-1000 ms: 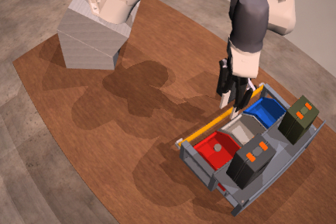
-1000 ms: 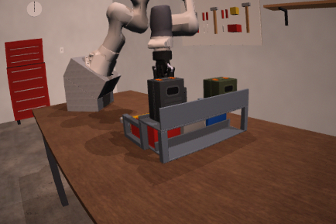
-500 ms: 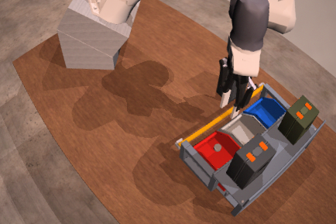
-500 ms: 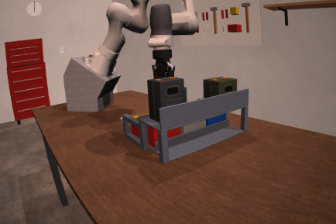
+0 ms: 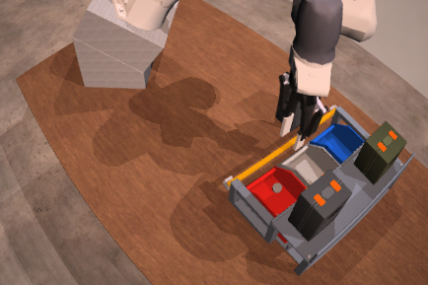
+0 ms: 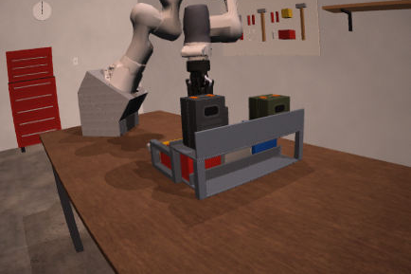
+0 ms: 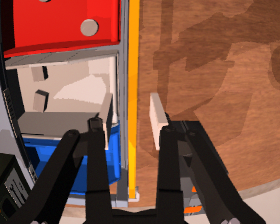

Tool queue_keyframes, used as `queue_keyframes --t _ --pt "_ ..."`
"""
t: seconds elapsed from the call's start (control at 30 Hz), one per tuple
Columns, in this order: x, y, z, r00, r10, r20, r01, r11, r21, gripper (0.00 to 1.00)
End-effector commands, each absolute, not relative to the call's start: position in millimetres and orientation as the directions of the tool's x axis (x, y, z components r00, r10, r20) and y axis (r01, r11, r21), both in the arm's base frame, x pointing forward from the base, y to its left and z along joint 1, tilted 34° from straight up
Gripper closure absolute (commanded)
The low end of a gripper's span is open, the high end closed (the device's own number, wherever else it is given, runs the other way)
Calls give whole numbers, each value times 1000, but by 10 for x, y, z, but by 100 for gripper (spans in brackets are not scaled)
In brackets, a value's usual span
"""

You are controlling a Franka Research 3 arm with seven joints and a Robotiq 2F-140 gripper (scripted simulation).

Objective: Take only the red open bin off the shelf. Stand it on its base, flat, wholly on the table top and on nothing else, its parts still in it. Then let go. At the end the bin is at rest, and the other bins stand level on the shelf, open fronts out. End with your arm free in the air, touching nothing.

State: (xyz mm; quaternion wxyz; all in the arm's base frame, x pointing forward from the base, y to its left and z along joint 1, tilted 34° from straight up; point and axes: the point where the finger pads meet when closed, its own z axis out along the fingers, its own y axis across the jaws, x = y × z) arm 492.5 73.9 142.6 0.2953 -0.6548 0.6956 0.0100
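The red open bin [image 5: 273, 201] [image 6: 213, 161] [image 7: 53, 25] sits in the shelf [image 5: 356, 191] [image 6: 248, 133], at the end of the row. A round grey part lies in it, and the edge of another shows in the wrist view. The pale grey bin [image 5: 307, 166] [image 7: 66, 95] is in the middle and the blue bin [image 5: 339, 142] [image 6: 265, 147] [image 7: 79, 172] at the other end. My gripper [image 5: 293, 139] [image 7: 131, 103] is partly open and empty. It points down above the yellow front bar, beside the pale grey and blue bins. In the exterior view its fingertips are hidden.
The yellow bar [image 5: 266, 160] [image 7: 134, 65] runs along the bins' fronts. A dark grey case [image 5: 320, 207] [image 6: 205, 123] and a green case [image 5: 380, 155] [image 6: 268, 107] stand on the shelf's top behind the bins. The table top [image 5: 197, 47] [image 6: 265, 230] extends around the shelf; the robot's base is at its far end.
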Motion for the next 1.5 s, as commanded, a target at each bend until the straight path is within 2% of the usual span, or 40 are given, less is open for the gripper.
queue_keyframes --t 0.0,1.47 --pt "4909 725 1429 30 -905 -425 -918 144 -370 72" --pt "4948 771 1354 30 -905 -425 -918 144 -370 72"
